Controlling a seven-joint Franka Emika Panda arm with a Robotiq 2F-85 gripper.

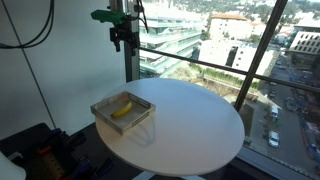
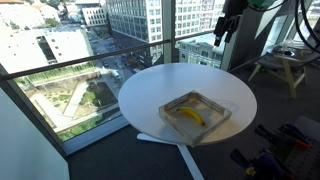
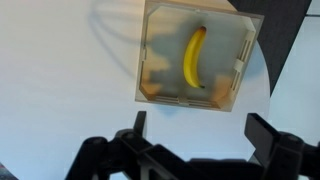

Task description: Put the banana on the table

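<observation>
A small yellow banana (image 1: 121,109) (image 2: 190,116) (image 3: 195,57) lies inside a shallow square greyish tray (image 1: 103,111) (image 2: 214,124) (image 3: 158,80). The tray rests near the edge of the round white table (image 1: 195,125) (image 2: 160,85) (image 3: 60,80). My gripper (image 1: 121,38) (image 2: 223,32) (image 3: 200,132) hangs high above the table, well clear of the tray. Its jaws stand wide open with nothing between them. In the wrist view the banana lies beyond the fingertips, lengthwise in the tray.
Large windows with a metal railing (image 1: 215,68) stand behind the table. A wooden stool (image 2: 280,68) sits past the table. Dark equipment sits beside the table, and cables hang from my arm.
</observation>
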